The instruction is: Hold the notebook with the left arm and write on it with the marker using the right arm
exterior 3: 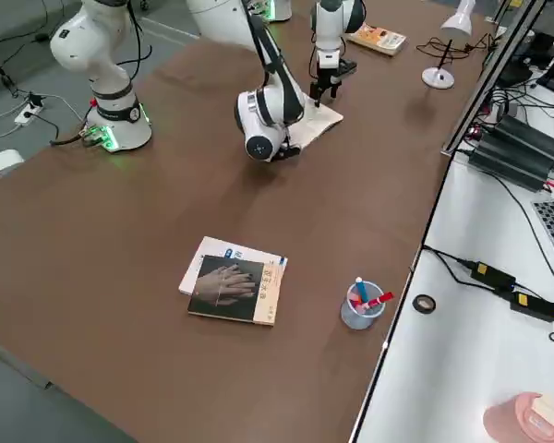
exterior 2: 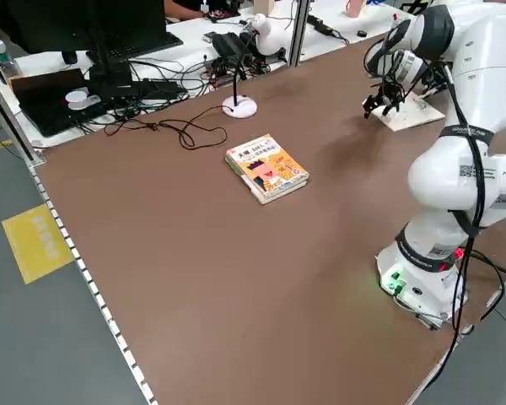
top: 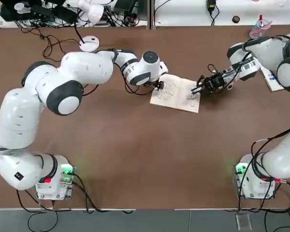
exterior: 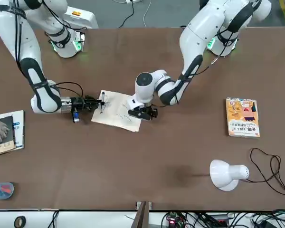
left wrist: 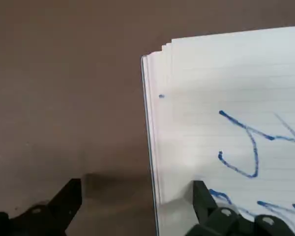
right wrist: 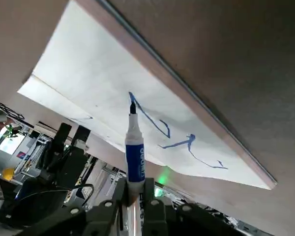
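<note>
The white notebook (top: 176, 93) lies open mid-table with blue scribbles on its page (left wrist: 236, 123). My left gripper (top: 158, 86) is open and straddles the pad's left edge. In the left wrist view one finger (left wrist: 206, 204) rests on the page and the other (left wrist: 64, 206) is over bare table. My right gripper (top: 209, 83) reaches in from the opposite edge, shut on the marker (right wrist: 134, 152). The marker's tip touches the paper at a blue stroke. In the front view the notebook (exterior: 116, 111) lies between the left gripper (exterior: 143, 113) and the right gripper (exterior: 88, 103).
An orange-yellow book (exterior: 242, 117) and a white desk lamp (exterior: 225, 175) with its cable sit on the robot's left side. A dark-covered book over papers (exterior 3: 231, 288) and a clear cup of pens (exterior 3: 360, 305) sit on its right side.
</note>
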Motion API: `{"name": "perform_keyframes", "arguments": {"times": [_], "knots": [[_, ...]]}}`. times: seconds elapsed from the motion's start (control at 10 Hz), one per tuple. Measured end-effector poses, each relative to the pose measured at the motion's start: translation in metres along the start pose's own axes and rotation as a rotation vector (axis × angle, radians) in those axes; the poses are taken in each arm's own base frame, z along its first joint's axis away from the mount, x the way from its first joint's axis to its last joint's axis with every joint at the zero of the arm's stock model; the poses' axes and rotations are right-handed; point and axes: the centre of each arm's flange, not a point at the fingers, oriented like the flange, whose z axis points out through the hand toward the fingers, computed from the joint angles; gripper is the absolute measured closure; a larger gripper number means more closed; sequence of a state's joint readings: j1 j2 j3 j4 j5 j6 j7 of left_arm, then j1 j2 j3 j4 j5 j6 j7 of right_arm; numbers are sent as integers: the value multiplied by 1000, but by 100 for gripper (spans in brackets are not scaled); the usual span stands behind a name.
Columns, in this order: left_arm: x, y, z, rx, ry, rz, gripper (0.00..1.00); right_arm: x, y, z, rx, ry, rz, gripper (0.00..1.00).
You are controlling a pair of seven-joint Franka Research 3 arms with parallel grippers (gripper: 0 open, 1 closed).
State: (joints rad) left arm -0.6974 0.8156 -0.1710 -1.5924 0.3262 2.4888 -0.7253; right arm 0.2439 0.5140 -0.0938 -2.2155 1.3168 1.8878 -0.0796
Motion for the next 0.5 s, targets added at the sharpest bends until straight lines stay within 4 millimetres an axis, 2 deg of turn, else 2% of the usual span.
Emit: {"name": "perform_keyframes", "arguments": {"times": [0.5], "knots": [[0,0,0,0,0,0,0,-5,-3,13,-8,-11,-6,83]]}}
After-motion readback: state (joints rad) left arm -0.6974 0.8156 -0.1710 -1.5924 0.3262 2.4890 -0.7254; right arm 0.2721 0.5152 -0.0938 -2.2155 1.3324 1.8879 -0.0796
